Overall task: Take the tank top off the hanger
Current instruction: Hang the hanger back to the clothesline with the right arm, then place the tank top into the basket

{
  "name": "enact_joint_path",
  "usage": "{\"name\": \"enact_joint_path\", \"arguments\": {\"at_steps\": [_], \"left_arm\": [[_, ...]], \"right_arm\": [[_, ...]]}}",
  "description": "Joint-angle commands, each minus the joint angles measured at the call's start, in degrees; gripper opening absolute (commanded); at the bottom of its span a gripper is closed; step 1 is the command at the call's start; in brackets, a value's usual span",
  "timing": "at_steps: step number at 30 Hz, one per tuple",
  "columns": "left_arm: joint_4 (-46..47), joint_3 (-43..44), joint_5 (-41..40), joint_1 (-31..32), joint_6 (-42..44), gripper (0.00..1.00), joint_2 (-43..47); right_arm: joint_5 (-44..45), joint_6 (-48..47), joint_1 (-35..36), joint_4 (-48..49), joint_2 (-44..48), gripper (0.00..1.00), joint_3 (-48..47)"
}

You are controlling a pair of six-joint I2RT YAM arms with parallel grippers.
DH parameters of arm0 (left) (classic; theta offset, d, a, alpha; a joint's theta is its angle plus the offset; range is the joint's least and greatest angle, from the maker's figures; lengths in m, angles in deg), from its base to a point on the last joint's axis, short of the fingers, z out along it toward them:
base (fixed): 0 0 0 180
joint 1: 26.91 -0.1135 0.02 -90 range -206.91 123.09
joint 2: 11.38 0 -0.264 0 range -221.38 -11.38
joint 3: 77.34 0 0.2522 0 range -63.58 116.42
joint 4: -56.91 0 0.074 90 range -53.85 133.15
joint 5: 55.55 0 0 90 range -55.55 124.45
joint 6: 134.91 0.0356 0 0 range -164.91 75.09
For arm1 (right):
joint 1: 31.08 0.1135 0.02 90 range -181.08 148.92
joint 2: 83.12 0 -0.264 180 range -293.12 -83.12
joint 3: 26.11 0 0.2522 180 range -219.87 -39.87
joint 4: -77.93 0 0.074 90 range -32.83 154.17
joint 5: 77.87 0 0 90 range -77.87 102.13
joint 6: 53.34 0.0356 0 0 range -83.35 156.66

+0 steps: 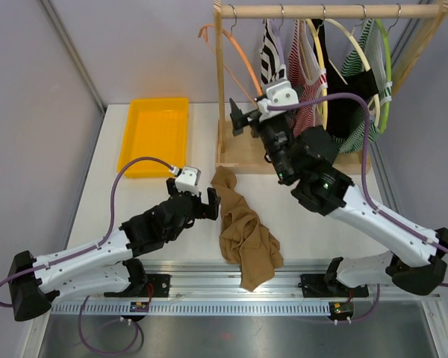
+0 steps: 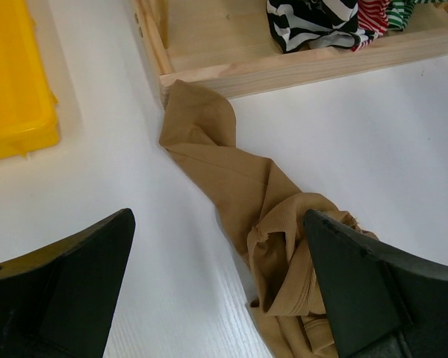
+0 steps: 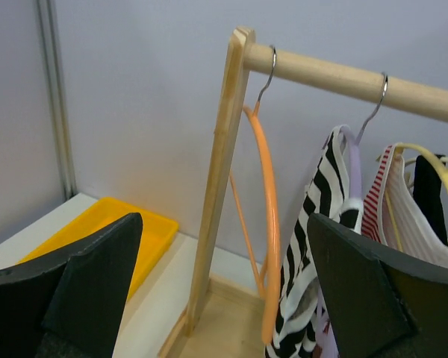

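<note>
A tan tank top (image 1: pixel 240 230) lies crumpled on the white table, off any hanger; it also shows in the left wrist view (image 2: pixel 246 194). A bare orange hanger (image 1: pixel 243 56) hangs at the left end of the wooden rack rail (image 1: pixel 328 10); the right wrist view shows it too (image 3: pixel 269 224). My left gripper (image 1: pixel 203 200) is open and empty, just left of the tan top, its right finger (image 2: pixel 381 291) above the cloth. My right gripper (image 1: pixel 245 115) is open and empty, raised in front of the orange hanger.
Several hangers with tank tops hang on the rail: black-and-white striped (image 1: pixel 272 52), red striped (image 1: pixel 306 71), black (image 1: pixel 351 104), green striped (image 1: pixel 362 52). The rack's wooden base (image 1: pixel 246 153) sits behind the tan top. A yellow tray (image 1: pixel 155 134) stands at the back left.
</note>
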State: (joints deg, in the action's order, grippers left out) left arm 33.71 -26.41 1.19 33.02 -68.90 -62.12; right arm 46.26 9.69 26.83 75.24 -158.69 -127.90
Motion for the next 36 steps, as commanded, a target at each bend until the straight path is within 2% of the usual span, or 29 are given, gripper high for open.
{"name": "enact_joint_path", "arguments": {"at_steps": [1, 6, 13, 17, 18, 21, 24, 28, 33, 36], "left_arm": [[6.1, -1.8, 2.9, 0.2, -0.6, 0.99, 0.3], [8.8, -4.1, 5.8, 0.2, -1.1, 0.99, 0.0], [15.0, -7.4, 10.8, 0.8, -1.3, 0.99, -2.4], [19.6, -8.1, 13.5, 2.2, -1.4, 0.99, -6.7], [20.8, -7.7, 13.7, 2.5, -1.5, 0.99, -10.0], [23.0, -5.8, 14.3, 4.1, -1.9, 0.99, -16.7], [24.4, -3.7, 14.8, 6.5, -2.3, 0.99, -22.2], [24.5, -2.5, 14.0, 9.3, -2.6, 0.99, -25.2], [26.7, -1.9, 16.6, 10.4, -2.6, 0.99, -27.7], [25.1, -0.1, 16.9, 10.8, -3.0, 0.99, -31.0]], "right_arm": [[3.5, 4.4, 1.9, -6.4, 7.8, 1.00, 6.5], [5.2, 14.4, 2.4, -19.7, 13.2, 0.99, 15.6], [11.7, 24.8, 2.3, -29.4, 22.0, 0.99, 25.3], [18.8, 29.0, 2.2, -33.4, 28.7, 1.00, 29.8], [19.8, 29.7, 2.0, -34.9, 30.0, 1.00, 31.2], [20.8, 33.4, 1.8, -37.2, 34.5, 0.99, 31.6], [23.5, 35.0, 1.3, -40.1, 34.6, 0.99, 31.3], [24.0, 36.6, 1.1, -40.9, 34.2, 0.99, 31.2], [24.2, 37.5, 0.3, -41.7, 34.2, 1.00, 30.9], [24.1, 38.6, -0.3, -43.2, 34.5, 1.00, 30.6]]}}
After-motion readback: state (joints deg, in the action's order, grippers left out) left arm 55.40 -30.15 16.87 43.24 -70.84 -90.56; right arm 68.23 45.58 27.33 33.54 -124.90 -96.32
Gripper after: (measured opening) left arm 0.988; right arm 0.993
